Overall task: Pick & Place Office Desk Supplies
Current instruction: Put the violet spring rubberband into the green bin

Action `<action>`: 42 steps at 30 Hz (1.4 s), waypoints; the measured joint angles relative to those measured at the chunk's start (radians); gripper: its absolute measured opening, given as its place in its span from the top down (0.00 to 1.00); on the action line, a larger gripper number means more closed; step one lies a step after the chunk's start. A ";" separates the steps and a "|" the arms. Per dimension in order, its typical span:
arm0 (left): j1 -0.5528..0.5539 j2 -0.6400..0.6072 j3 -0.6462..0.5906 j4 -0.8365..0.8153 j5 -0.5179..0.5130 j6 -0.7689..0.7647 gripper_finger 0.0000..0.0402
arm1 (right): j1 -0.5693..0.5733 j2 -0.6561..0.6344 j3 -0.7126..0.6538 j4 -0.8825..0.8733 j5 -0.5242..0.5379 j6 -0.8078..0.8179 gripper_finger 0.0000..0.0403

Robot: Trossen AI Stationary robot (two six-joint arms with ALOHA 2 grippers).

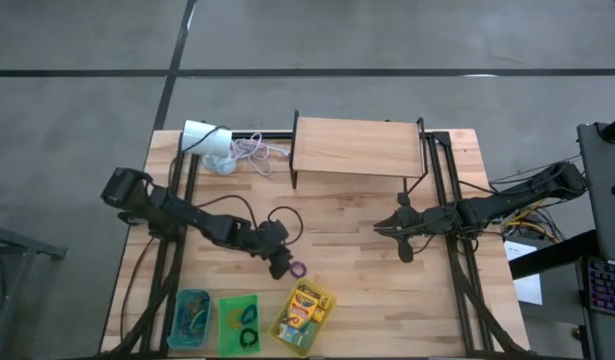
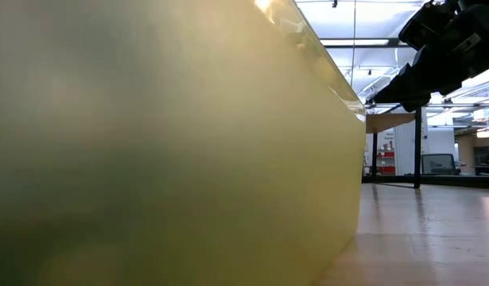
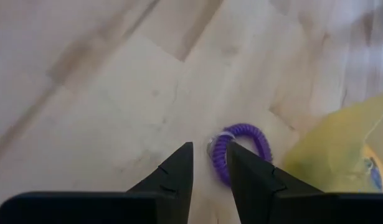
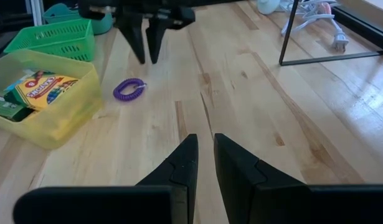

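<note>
Filling low view, yellow basket (image 2: 172, 159), hiding purple loop (image 3: 240, 149)

A light wooden plank bench (image 1: 347, 240) carries everything. Along its near edge sit three small baskets side by side: a teal one (image 1: 192, 318), a green one (image 1: 239, 323) and a yellow one (image 1: 303, 317) holding crayon boxes. A purple coiled band (image 1: 298, 269) lies flat on the bare wood just beside the yellow basket. At the far edge stand a wooden shelf (image 1: 357, 146) on dark legs, and a white cylinder (image 1: 207, 140) with its cord (image 1: 255, 150).
</note>
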 joint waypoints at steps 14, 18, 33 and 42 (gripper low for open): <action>-0.047 0.160 0.064 0.097 0.004 0.035 0.74 | 0.000 0.000 0.000 0.000 0.000 0.000 0.87; -0.047 0.188 0.074 0.088 -0.012 0.039 0.74 | 0.000 0.000 0.000 0.001 0.000 0.000 0.87; -0.046 0.178 0.074 0.029 -0.061 0.042 0.74 | 0.000 0.000 0.000 0.001 0.000 0.000 0.87; -0.037 0.119 0.071 -0.122 -0.084 0.041 0.74 | 0.000 0.000 0.000 0.002 0.000 0.000 0.87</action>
